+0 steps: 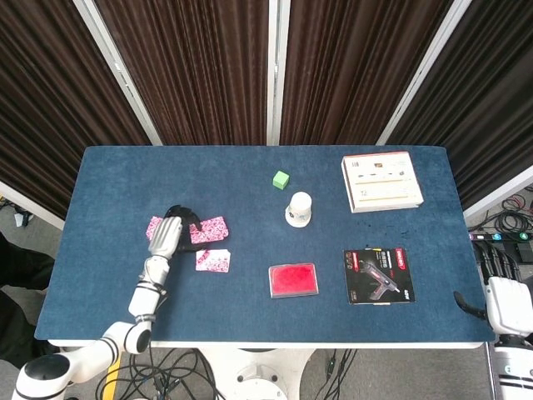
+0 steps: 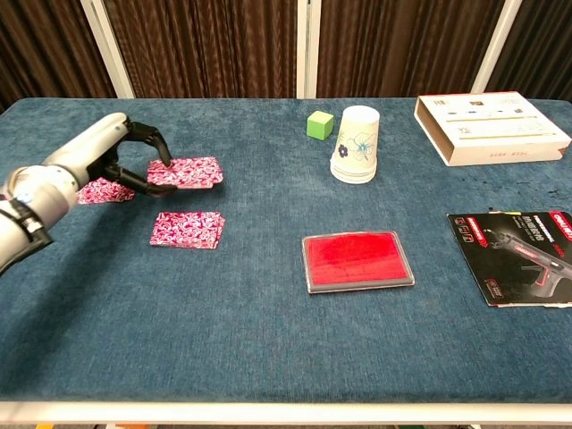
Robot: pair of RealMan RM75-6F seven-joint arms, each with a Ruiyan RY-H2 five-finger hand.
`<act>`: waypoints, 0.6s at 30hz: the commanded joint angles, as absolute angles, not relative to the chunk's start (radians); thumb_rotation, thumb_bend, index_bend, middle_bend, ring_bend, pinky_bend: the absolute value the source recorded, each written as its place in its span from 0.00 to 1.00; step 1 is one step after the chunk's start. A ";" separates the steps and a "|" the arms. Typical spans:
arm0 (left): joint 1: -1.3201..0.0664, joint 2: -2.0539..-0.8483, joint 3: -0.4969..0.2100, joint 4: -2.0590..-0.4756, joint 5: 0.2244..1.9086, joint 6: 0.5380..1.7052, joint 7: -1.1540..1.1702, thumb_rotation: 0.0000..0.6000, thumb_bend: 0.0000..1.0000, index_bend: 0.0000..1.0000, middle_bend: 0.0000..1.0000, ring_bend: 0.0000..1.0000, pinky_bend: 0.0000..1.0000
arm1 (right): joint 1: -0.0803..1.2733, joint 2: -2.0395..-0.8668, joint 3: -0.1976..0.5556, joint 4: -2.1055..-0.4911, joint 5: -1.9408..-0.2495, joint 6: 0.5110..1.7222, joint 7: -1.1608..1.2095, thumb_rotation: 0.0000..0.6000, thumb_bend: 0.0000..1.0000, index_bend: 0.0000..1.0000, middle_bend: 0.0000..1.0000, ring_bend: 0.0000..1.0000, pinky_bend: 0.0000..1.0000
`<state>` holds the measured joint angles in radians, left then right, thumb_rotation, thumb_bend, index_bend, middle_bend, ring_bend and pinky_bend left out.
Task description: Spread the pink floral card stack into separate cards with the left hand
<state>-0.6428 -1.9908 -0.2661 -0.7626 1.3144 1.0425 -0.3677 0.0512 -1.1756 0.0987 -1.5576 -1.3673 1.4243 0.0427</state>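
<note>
Three small piles of pink floral cards lie apart at the table's left. My left hand point(image 1: 171, 234) point(image 2: 123, 154) pinches the left edge of one pile point(image 1: 210, 227) point(image 2: 188, 172) between thumb and fingertips, holding it roughly level just above the cloth. A second pile point(image 1: 212, 261) point(image 2: 186, 230) lies flat on the table in front of it. The third pile point(image 1: 153, 226) point(image 2: 105, 190) lies further left, partly hidden under my left hand. My right hand point(image 1: 502, 296) hangs off the table's right front corner, its fingers extended with nothing in them; the chest view does not show it.
A green cube point(image 1: 281, 178) point(image 2: 320, 124) and an upturned paper cup point(image 1: 299, 208) point(image 2: 356, 145) stand mid-table. A red flat case point(image 1: 293, 280) point(image 2: 357, 261) lies near the front. A glue-gun package point(image 1: 379, 275) point(image 2: 518, 254) and a white box point(image 1: 381, 182) point(image 2: 490, 127) are on the right.
</note>
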 commanded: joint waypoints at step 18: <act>-0.755 -2.152 -0.255 -0.457 1.321 0.912 -0.528 1.00 0.19 0.36 0.34 0.15 0.11 | 0.037 -1.169 0.101 -1.536 -1.350 1.422 0.074 1.00 0.15 0.00 0.00 0.00 0.00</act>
<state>-0.7540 -2.1497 -0.2615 -0.4637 1.3152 0.9134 -0.5206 0.0369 -1.1686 0.1010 -1.5362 -1.3495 1.4232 0.0734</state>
